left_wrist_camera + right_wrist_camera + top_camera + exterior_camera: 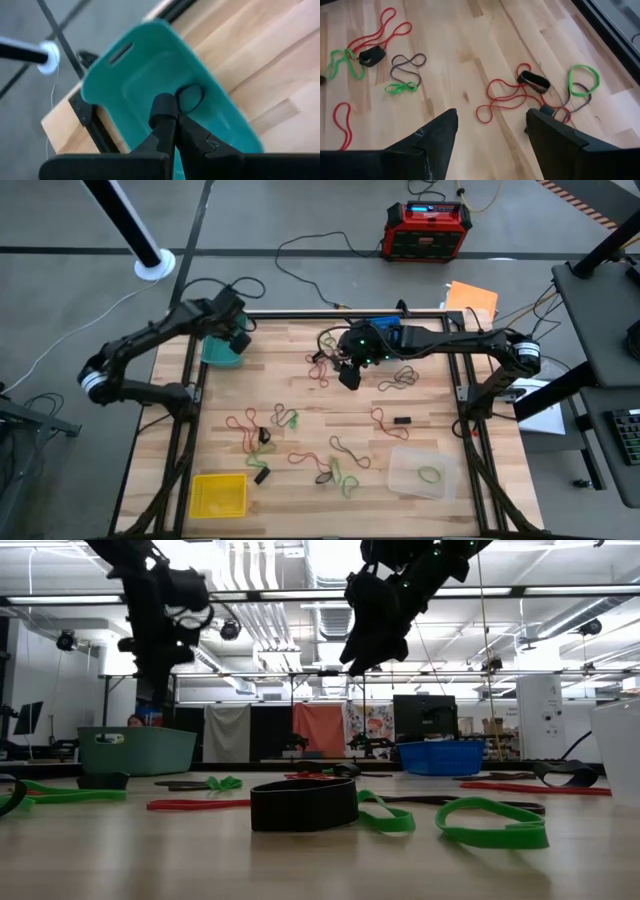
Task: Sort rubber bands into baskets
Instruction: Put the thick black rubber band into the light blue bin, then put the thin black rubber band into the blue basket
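Right now your left gripper (pixel 172 117) hangs over the teal basket (pixel 219 352) at the bench's (pixel 440 430) far left corner; its jaws are clenched, and a small black rubber band (pixel 190 97) shows just beyond the fingertips against the basket's floor, though you cannot tell whether the tips pinch it or it lies loose below them. Your right gripper (pixel 349 375) hovers above the far middle of the bench with its jaws released and wide apart, holding nothing; past its fingers (pixel 432 137) you see a long red band (pixel 506 99) looped on the wood, a short black band (pixel 533 80) lying on that loop, and a green band (pixel 583 80) beside them with a dark thin one tangled at it.

Look along the far edge and you find the blue basket (pixel 383 329), partly under the right arm; the yellow basket (pixel 219 494) sits at the near left corner; the clear basket (pixel 422 470) sits toward the near right corner with one green loop (pixel 430 474) inside it.

Most bands remain loose across the middle of the bench: red, green and black ones in small knots and singles between the yellow and clear baskets; from the low view a wide black band (pixel 303 804) stands on edge nearest the camera, with green bands (pixel 492 823) flat just beside it.
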Tool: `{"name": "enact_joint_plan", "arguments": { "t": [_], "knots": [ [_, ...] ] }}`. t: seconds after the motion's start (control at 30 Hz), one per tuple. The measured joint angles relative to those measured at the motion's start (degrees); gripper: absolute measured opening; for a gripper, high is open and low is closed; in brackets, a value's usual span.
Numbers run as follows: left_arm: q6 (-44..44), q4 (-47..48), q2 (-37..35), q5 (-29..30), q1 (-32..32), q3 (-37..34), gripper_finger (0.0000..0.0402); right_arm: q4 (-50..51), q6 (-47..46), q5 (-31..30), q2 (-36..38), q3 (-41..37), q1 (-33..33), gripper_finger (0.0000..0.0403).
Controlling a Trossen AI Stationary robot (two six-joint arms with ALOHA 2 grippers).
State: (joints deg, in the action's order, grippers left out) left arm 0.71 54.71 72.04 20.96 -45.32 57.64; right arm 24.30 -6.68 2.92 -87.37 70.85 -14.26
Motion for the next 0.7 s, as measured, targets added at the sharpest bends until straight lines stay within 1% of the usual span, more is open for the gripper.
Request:
{"name": "enact_joint_plan", "arguments": {
  "t": [0.13, 0.27, 0.33, 0.43, 0.57, 0.7],
  "knots": [
    [-0.5, 0.1, 4.0, 0.0, -0.9, 0.0, 0.0, -0.3, 0.2, 0.0, 0.0, 0.0, 0.0, 0.0231],
    [1.6, 0.2, 7.1, 6.3, -0.9, 0.0, 0.0001, -0.7, 0.3, 0.0, 0.0, -0.2, 0.0, 0.0231],
    [1.9, 0.6, 8.2, 7.0, -1.0, 0.0, 0.001, -0.9, 0.3, 0.0, 0.0, -0.3, 0.0, 0.0231],
    [1.9, 0.5, 9.1, 7.0, -0.9, 0.0, 0.0035, -1.0, 0.3, 0.0, 0.0, -0.6, 0.0, 0.0231],
    [1.9, 0.4, 9.4, 7.1, -0.9, 0.0, 0.0084, -1.1, 0.3, 0.0, -0.1, -0.7, 0.0, 0.0231],
    [1.8, 0.0, 8.3, 10.0, -0.6, 0.0, 0.0135, -1.1, 0.3, 0.0, -0.1, -0.9, 0.0, 0.0231]
  ]
}}
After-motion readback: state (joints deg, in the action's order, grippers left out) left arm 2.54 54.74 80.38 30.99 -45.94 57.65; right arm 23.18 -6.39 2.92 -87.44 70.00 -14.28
